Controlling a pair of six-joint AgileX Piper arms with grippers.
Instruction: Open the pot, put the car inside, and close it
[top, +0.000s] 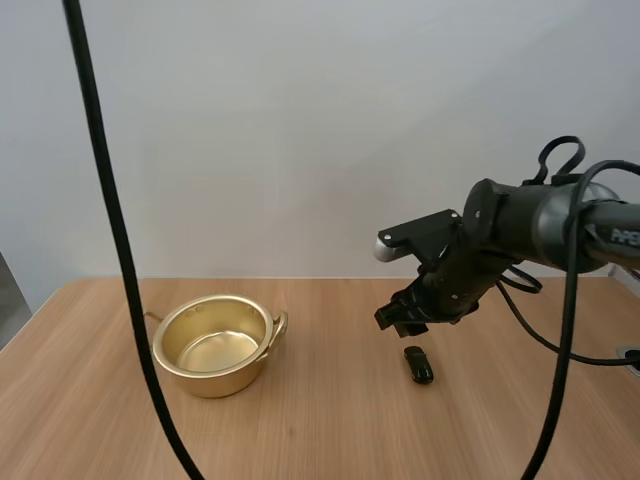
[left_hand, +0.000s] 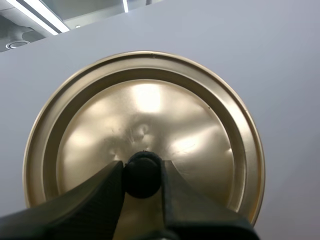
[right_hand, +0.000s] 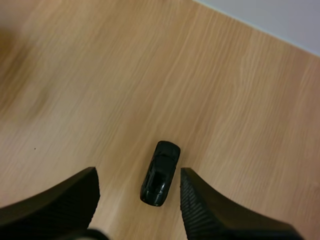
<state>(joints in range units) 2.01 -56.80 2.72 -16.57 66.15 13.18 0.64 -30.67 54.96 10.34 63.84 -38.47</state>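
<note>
Presently, the black toy car (top: 419, 364) lies on the bare wooden counter (top: 330, 430), right of centre in the lower half of the high view, resting flat and apart from everything else. The right claw (top: 405, 318) hangs just above it in that frame, slightly to the left, at the end of the arm entering from the right edge.

In the right wrist view the car (right_hand: 160, 173) sits in the gap between the two ribbed fingers of the right claw (right_hand: 139, 172), nearer to one finger than to the other, and neither finger touches it. The fingers stand wide apart, so this claw is spread and holds nothing.

The gold pot (top: 215, 378) stands uncovered at lower left of the high view, well apart from the car, its shiny inner floor showing and its two handles pointing to the sides.

The left claw (left_hand: 141, 167) is clamped on the black knob (left_hand: 142, 176) of the gold lid (left_hand: 145, 115), one finger pressed against each side.
</note>
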